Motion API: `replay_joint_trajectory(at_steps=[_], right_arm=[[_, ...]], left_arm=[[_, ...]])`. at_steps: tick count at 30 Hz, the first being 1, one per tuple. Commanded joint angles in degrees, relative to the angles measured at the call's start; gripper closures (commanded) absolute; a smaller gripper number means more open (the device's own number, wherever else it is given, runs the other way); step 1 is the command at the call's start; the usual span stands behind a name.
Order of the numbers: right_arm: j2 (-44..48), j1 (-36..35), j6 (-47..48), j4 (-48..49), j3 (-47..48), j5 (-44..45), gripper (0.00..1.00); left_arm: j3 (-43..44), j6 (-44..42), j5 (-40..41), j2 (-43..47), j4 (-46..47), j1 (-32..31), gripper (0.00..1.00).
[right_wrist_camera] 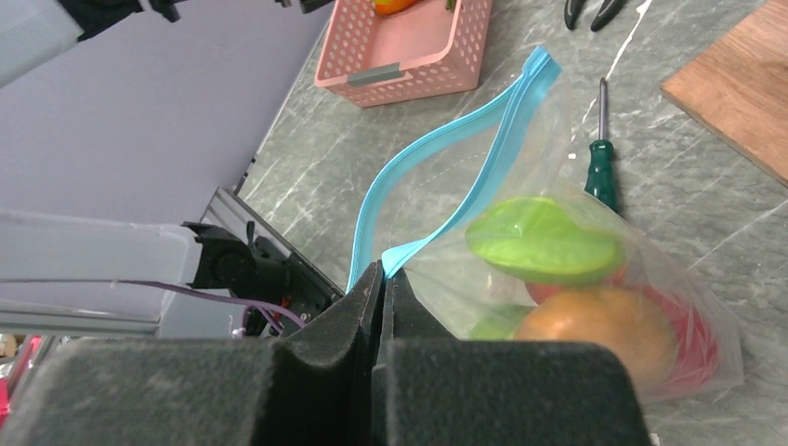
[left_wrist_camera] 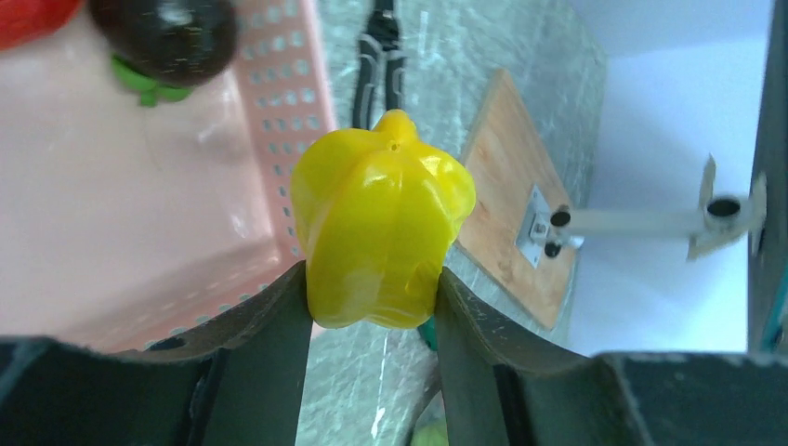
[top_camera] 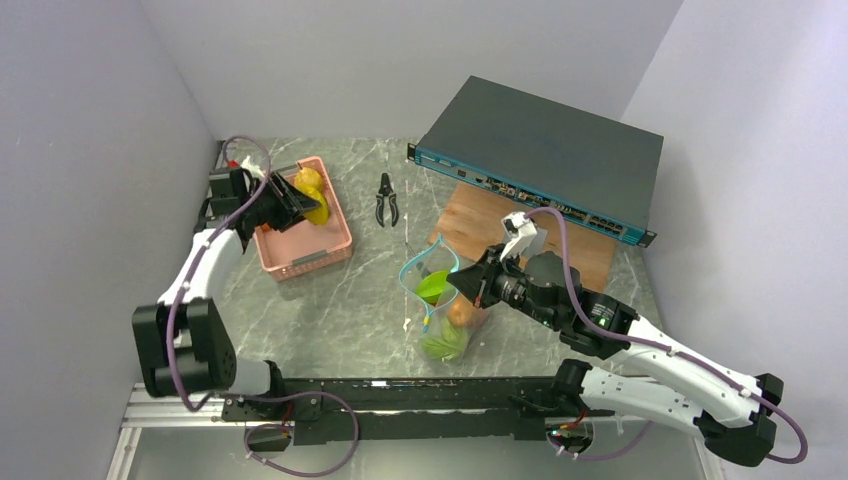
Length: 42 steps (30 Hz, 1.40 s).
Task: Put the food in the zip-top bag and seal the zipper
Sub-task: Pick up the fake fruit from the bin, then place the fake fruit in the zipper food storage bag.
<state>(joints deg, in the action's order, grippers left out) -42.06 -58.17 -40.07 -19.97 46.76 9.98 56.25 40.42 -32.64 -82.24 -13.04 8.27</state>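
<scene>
Above the table: we see the left gripper (top_camera: 288,207) at the pink basket (top_camera: 318,262), holding a yellow fruit (top_camera: 314,196) over its right side. The zip-top bag (top_camera: 445,320) sits well apart, right of centre, with the right gripper (top_camera: 472,287) at its mouth.
Beyond the bag: black pliers (top_camera: 387,200), a wooden board (top_camera: 480,225) and a network switch (top_camera: 545,160).
Left wrist, grip: our fingers (left_wrist_camera: 279,325) clamp the yellow fruit on both flanks, its pointed end facing away.
Left wrist, basket: a dark fruit (left_wrist_camera: 167,37) and a red one (left_wrist_camera: 28,11) lie at the far end, by the perforated wall.
Right wrist, grip: the jaws are pressed together on the zipper (right_wrist_camera: 446,139), pinching it where its two strips meet.
Right wrist, bag: the mouth gapes beyond the pinch. A green piece (right_wrist_camera: 544,242), an orange piece (right_wrist_camera: 595,325) and something red lie inside. A green-handled screwdriver (right_wrist_camera: 602,172) lies just beside the bag.
Step in hand: we judge that we are loading, with one fruit gripped and not yet carried across, and the zipper unsealed.
Next move: we must carry the fruit over to the open mouth and let it go between the strips while the right side keeps the edge lifted. The floppy film may fold shut, so the approach calls for a high, centred drop.
</scene>
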Motion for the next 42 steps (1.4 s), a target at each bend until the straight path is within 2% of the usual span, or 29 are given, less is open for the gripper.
replay_joint_trajectory(at_steps=[1, 10, 14, 21, 31, 38, 42], right_arm=[[-0.40, -0.19, 0.30, 4.87, 1.24, -0.08, 1.00], [-0.19, -0.08, 0.39, 4.45, 1.14, 0.17, 1.00], [-0.89, -0.15, 0.26, 4.91, 1.05, -0.26, 1.00], [-2.27, -0.15, 0.13, 5.87, 1.34, -1.22, 1.00], [-2.42, -0.20, 0.25, 6.61, 1.67, -1.39, 1.00], [-1.58, -0.22, 0.61, 5.49, 2.04, -0.85, 1.00], [-0.99, -0.15, 0.16, 5.84, 1.04, -0.98, 1.00]], left_arm=[[-2.65, -10.62, -2.58, 9.29, 3.21, -3.84, 0.52], [-4.15, -22.64, -13.56, 23.00, 8.89, -20.44, 0.48], [-6.37, -25.48, -14.33, 26.97, 11.55, -27.23, 0.47], [-4.96, -27.62, -12.21, 23.26, 8.30, -36.86, 0.47], [-2.14, -31.43, -7.37, 17.28, 2.28, -45.74, 0.47], [-0.41, -33.79, -4.94, 15.06, -1.93, -48.96, 0.45], [0.16, -34.68, -4.79, 14.23, -3.11, -49.54, 0.40]])
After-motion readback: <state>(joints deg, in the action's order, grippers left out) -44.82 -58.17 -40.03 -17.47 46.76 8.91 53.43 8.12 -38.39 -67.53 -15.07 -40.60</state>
